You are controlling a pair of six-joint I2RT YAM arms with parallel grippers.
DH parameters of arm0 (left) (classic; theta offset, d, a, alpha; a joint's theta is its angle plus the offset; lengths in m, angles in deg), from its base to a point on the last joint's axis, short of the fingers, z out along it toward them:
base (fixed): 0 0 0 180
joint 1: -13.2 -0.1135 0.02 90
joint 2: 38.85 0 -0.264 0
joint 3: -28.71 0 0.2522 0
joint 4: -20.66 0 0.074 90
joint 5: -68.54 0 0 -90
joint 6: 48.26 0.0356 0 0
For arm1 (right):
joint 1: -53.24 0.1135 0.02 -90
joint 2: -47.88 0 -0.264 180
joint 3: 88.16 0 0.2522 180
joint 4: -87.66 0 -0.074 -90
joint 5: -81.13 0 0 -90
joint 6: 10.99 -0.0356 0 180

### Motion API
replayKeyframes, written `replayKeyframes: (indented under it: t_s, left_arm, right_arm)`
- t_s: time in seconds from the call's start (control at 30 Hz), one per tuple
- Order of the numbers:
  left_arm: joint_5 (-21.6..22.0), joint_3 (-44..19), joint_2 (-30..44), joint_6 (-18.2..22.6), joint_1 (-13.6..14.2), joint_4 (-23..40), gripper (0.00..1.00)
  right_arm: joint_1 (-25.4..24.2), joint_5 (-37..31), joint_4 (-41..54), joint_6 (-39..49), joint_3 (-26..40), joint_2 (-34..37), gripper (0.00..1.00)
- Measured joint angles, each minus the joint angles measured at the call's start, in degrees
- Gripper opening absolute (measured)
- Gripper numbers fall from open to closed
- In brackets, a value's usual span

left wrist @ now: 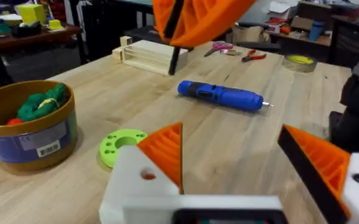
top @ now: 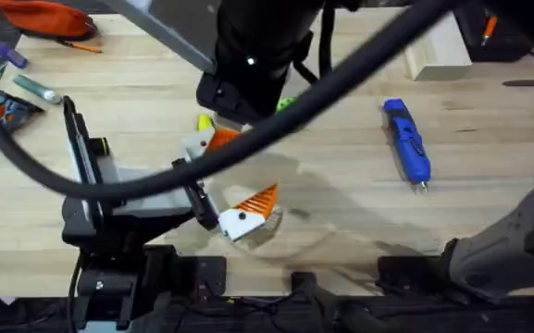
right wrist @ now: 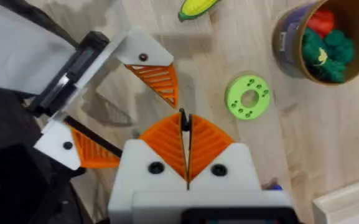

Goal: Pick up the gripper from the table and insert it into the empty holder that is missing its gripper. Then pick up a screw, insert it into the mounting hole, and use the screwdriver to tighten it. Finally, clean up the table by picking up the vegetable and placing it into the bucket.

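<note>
A pale wooden surface was seen carrying the things. The screwdriver was laid flat toward the right side, well apart from the rest. The bucket was stood with a green ring-shaped disc just beside it, and the vegetable was laid near them.

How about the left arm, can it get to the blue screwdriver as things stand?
Probably yes. The left gripper is open and the screwdriver lies alone on bare table ahead of it; the right gripper hangs higher, seemingly off that path.
</note>
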Motion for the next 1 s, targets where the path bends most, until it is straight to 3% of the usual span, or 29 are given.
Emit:
replayKeyframes:
  t_s: [0.3,0.5,1.0]
  left_arm:
    - [0.00,0.00,0.00,0.00,0.00,0.00,0.985]
    - [0.00,0.00,0.00,0.00,0.00,0.00,0.985]
    - [0.00,0.00,0.00,0.00,0.00,0.00,0.985]
  right_arm:
    - [0.74,-4.13,-1.16,1.06,0.90,0.02,0.006]
    - [1.57,-2.47,-0.81,1.06,4.27,1.10,0.006]
    - [3.82,2.58,-0.86,2.69,4.35,4.03,0.006]
